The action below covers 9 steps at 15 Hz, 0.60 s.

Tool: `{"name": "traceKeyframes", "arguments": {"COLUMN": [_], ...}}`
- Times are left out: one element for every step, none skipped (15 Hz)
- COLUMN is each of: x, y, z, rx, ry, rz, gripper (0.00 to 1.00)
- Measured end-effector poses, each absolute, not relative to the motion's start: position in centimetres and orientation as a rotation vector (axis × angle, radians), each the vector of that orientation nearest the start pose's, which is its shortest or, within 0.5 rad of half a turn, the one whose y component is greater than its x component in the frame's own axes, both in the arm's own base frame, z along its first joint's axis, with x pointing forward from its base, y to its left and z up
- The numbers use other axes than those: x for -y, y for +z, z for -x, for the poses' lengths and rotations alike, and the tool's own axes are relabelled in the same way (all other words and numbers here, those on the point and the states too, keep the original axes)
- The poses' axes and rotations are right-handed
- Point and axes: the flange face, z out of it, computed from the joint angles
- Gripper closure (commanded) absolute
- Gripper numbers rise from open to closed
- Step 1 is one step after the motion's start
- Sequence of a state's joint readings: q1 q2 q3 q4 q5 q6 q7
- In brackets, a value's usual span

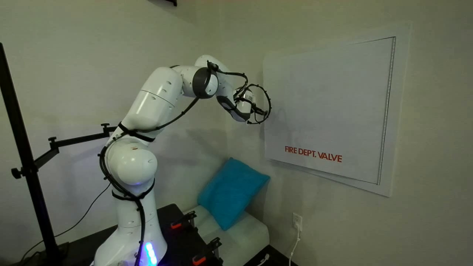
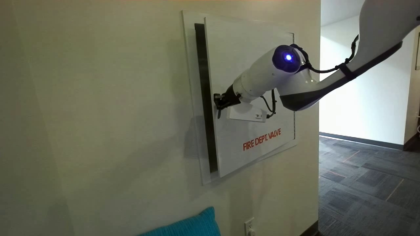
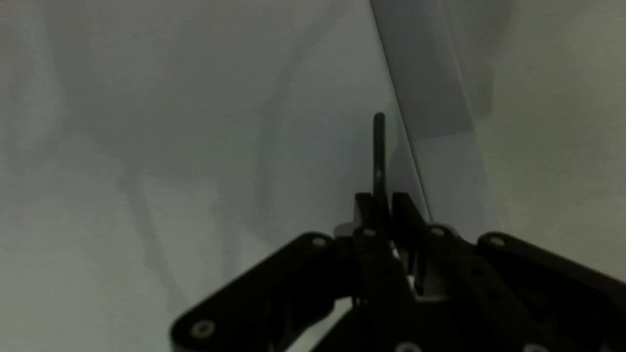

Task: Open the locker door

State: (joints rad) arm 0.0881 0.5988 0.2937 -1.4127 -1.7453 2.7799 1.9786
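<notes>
The jaws of the gripper point(image 3: 390, 208) are standing almost together, with only a sliver of space between them, and are pinching the small dark handle point(image 3: 379, 151), whose slim free end is poking out past the fingertips. That handle is sitting near the left edge of the locker door point(image 2: 244, 42) in an exterior view (the wrist view is putting the same edge on the right). The door is standing ajar: its left edge is jutting out from the pale frame point(image 2: 201, 147) on the wall point(image 2: 115, 82) and leaving a tall dark gap point(image 2: 205, 82), while its right edge is lying close to the frame. Red lettering point(image 2: 262, 139), "FIRE DEPT. VALVE", is running low across the panel. From the gripper the white arm point(image 1: 153, 99) is bending back, a black cable point(image 1: 141, 221) strapped along it, to a base on a black table point(image 1: 181, 240) where two clamps point(image 1: 208, 251) with red parts are showing. A black stand point(image 1: 27, 147) is rising to the left of the arm. Just beyond the table a pale seat point(image 1: 255, 231) is holding a tilted blue cushion point(image 1: 232, 194), and farther right, below the door, a white cord point(image 1: 294, 244) is hanging from an outlet point(image 1: 297, 221). On the far right in an exterior view, gray carpet point(image 2: 364, 183) is stretching along a hallway.
</notes>
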Motion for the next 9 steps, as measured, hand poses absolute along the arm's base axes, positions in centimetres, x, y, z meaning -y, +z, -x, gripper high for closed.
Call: {"name": "traceKeyframes", "arguments": {"x": [-27.2,-27.2,-27.2,-27.2,-27.1,-27.1,-27.0,-26.9,-26.8], "y": [41.7,41.7,41.7,41.7,41.7,41.7,41.7,41.7,41.7], "z": [-69.2,-69.2,-69.2,-69.2,-69.1,-68.9,-68.6,-68.2,-67.8], "rx": [-0.302,-0.302,-0.302,-0.302,-0.303,-0.302,-0.297,-0.294,-0.289], "ry": [-1.657,-1.657,-1.657,-1.657,-1.656,-1.656,-1.657,-1.656,-1.656], "rz": [2.471,2.471,2.471,2.472,2.472,2.472,2.474,2.474,2.475], "gripper": [0.97,0.97,0.97,0.97,0.97,0.97,0.97,0.97,0.97]}}
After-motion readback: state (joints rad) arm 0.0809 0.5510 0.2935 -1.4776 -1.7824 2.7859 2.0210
